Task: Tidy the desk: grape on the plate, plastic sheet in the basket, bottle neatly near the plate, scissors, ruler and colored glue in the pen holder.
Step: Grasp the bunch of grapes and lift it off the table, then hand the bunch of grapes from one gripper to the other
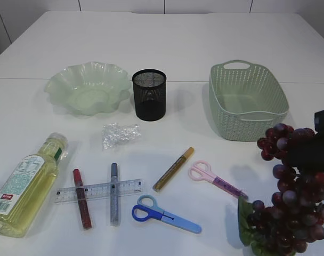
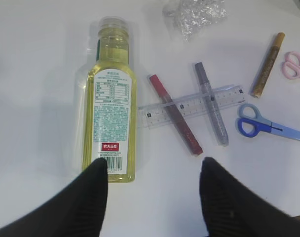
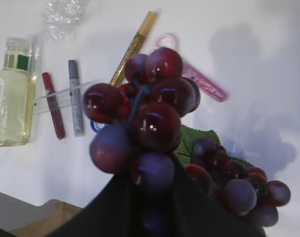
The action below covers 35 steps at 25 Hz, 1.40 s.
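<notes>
My right gripper (image 3: 152,192) is shut on the dark red grape bunch (image 1: 292,205) and holds it above the table at the front right; the bunch fills the right wrist view (image 3: 155,123). My left gripper (image 2: 152,170) is open and empty, high in front of the base of the lying yellow bottle (image 2: 109,106). The bottle (image 1: 26,184) lies front left. The clear ruler (image 1: 98,190) lies under a red glue stick (image 1: 82,207) and a grey one (image 1: 114,193). A gold glue stick (image 1: 173,169), pink scissors (image 1: 212,180) and blue scissors (image 1: 164,214) lie nearby. The crumpled plastic sheet (image 1: 119,134) lies behind them.
A pale green wavy plate (image 1: 87,88) stands at the back left, a black mesh pen holder (image 1: 149,95) beside it, and a green woven basket (image 1: 247,101) at the back right. The table's front edge shows in the right wrist view (image 3: 36,217).
</notes>
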Tool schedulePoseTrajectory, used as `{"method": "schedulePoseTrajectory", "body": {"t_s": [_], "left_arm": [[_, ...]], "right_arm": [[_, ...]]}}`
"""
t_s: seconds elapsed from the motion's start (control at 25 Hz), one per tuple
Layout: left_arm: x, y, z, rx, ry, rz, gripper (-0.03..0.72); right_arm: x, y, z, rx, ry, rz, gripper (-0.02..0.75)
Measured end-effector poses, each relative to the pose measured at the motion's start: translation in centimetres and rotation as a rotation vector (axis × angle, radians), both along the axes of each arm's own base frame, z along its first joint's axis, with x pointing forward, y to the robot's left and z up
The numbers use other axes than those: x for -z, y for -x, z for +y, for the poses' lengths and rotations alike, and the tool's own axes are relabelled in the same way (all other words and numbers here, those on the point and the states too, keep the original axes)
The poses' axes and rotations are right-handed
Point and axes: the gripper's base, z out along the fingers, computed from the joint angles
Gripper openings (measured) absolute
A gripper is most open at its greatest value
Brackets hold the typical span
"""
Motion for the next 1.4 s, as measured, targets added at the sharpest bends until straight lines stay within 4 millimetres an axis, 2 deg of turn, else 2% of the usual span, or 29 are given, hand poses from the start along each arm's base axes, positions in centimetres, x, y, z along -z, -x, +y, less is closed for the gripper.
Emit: {"method": "schedulePoseTrajectory", "body": {"t_s": [0.2,0.52,0.76,1.04,1.2,1.4], "left_arm": [[0.0,0.0,0.0,0.0,0.0,0.0,0.435],[0.0,0.0,0.0,0.001,0.003,0.0,0.435],[-0.3,0.1,-0.7,0.064,0.058,-0.019,0.435],[-1.1,0.2,-2.3,0.247,0.144,-0.112,0.435],[-1.8,0.5,-3.8,0.362,0.219,-0.179,0.435],[-2.5,0.4,-6.0,0.481,0.283,-0.289,0.435]], "right_arm": [[-1.4,0.2,0.7,-0.058,-0.076,-0.048,0.119],[-6.6,-0.6,1.8,-0.156,-0.187,-0.208,0.119],[-9.1,-0.7,2.5,-0.187,-0.317,-0.291,0.119],[-10.3,-0.5,3.1,-0.221,-0.45,-0.344,0.119],[-10.6,-0.1,4.1,-0.271,-0.49,-0.363,0.119],[-12.0,0.1,4.8,-0.313,-0.509,-0.404,0.119]]}}
